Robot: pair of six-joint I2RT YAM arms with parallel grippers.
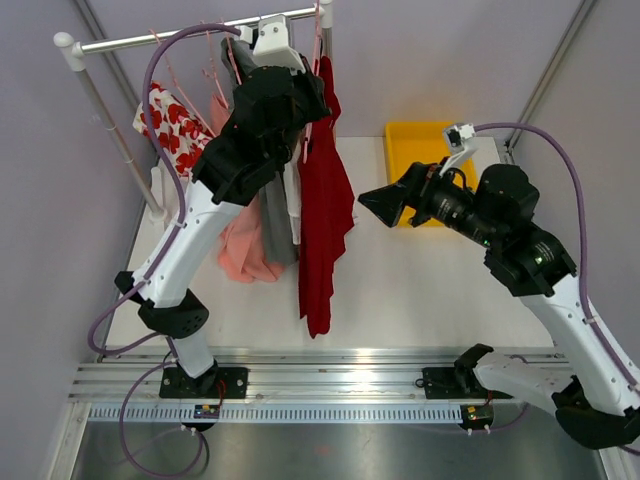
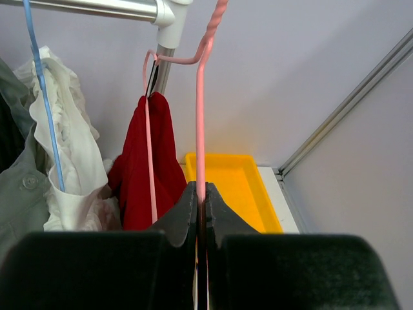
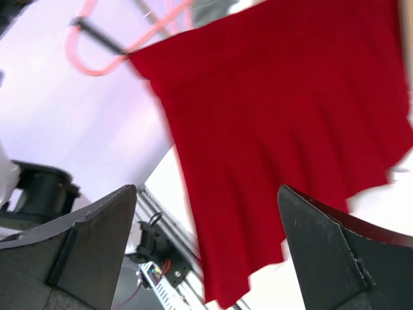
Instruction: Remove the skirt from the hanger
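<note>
While left gripper [image 2: 201,197] pinches hanger [image 2: 200,116], red skirt [image 1: 325,200] hangs vertical, hem down, right gripper [image 3: 206,190] wide.

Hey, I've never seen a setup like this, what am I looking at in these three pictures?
Two robot arms are bolted to a table. The wide picture looks down from above; the other two come from cameras on each wrist. Clothes hang from a rail, among them a red skirt on a pink hanger. The left gripper is shut on the hanger's wire. The right gripper is open, facing the skirt, holding nothing. A yellow tray sits on the table's far right.
</note>
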